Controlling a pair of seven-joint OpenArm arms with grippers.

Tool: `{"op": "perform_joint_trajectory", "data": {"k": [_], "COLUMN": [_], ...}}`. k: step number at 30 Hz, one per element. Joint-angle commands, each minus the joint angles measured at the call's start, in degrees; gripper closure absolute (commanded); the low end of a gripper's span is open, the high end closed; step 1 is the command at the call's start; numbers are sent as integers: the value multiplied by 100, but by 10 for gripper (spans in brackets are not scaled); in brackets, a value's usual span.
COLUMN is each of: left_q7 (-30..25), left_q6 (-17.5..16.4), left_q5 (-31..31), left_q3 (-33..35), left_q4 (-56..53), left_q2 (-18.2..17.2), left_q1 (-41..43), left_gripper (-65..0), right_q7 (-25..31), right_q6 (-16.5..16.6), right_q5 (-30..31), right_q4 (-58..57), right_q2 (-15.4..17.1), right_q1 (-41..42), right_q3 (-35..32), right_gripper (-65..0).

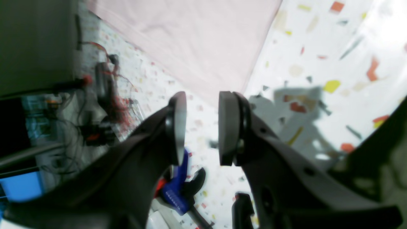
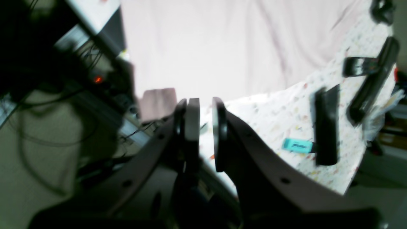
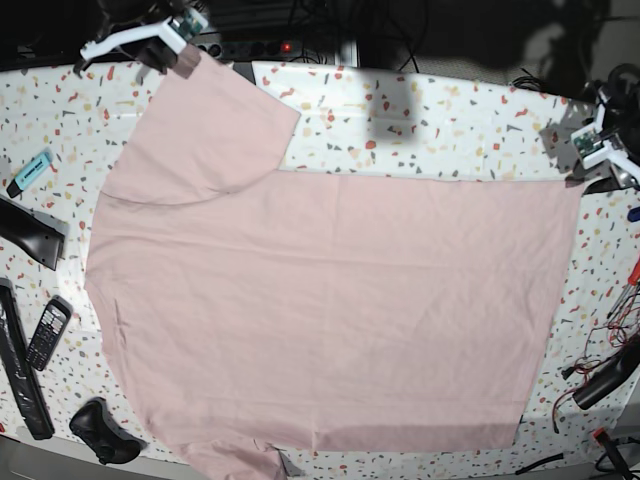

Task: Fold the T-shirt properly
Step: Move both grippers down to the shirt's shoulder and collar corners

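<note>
The T-shirt (image 3: 330,300) lies spread flat on the speckled table (image 3: 450,110), pale pink and plain side up, one sleeve reaching to the far left corner. My left gripper (image 1: 203,95) is open with nothing between its pads, hovering just off the shirt's corner (image 1: 190,38); in the base view it sits at the right edge (image 3: 600,150). My right gripper (image 2: 205,100) stands at the far left (image 3: 180,35) by the sleeve tip (image 2: 157,101). Its jaws are a narrow gap apart, and table shows through the gap. The shirt (image 2: 222,47) stretches away beyond it.
On the left side lie a turquoise marker (image 3: 30,172), a black wedge (image 3: 30,235), a black phone (image 3: 47,333), a long black bar (image 3: 20,370) and a black lump (image 3: 100,430). Red and black cables (image 3: 610,370) crowd the right edge. A blue clamp (image 1: 178,187) sits below the left gripper.
</note>
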Motion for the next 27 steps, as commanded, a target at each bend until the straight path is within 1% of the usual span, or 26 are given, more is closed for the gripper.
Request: {"op": "perform_joint_trajectory", "data": {"k": [1, 5, 7, 11, 14, 18, 22, 25, 27], "left_q7": [-42, -42, -44, -42, 7, -2, -166, -173, -170], "left_q6": [103, 177, 260, 258, 258, 256, 256, 258, 258], "left_q5": [9, 350, 348, 348, 356, 634, 651, 807, 793], "left_q3": [155, 1029, 1349, 1932, 2343, 2693, 2951, 3141, 3187], "left_q4": [-122, -831, -1113, -1591, -1893, -2227, -2549, -2796, -2909], "left_q2": [-101, -59, -50, -50, -55, -59, -55, -31, -35], "left_q1": [-251, -1143, -1510, -2140, -2459, -2675, -2796, -2975, -3084], "left_gripper": [-164, -164, -165, -165, -166, -166, -166, -166, -166], "right_q7": [7, -160, -195, -232, -240, -315, -323, -330, -339], "right_q6": [-48, -48, -48, -48, -50, -50, -52, -55, -55], "right_q5": [-72, -72, -72, -72, -72, -74, -76, -76, -76], "right_q4": [96, 96, 96, 96, 96, 96, 96, 96, 96], "right_q2": [31, 31, 31, 31, 31, 31, 31, 31, 31], "right_q1": [26, 297, 365, 387, 387, 387, 389, 387, 387], "right_q3": [13, 13, 13, 13, 13, 13, 13, 13, 13], "right_gripper": [-72, -72, -72, -72, -72, -72, -72, -72, -72]}}
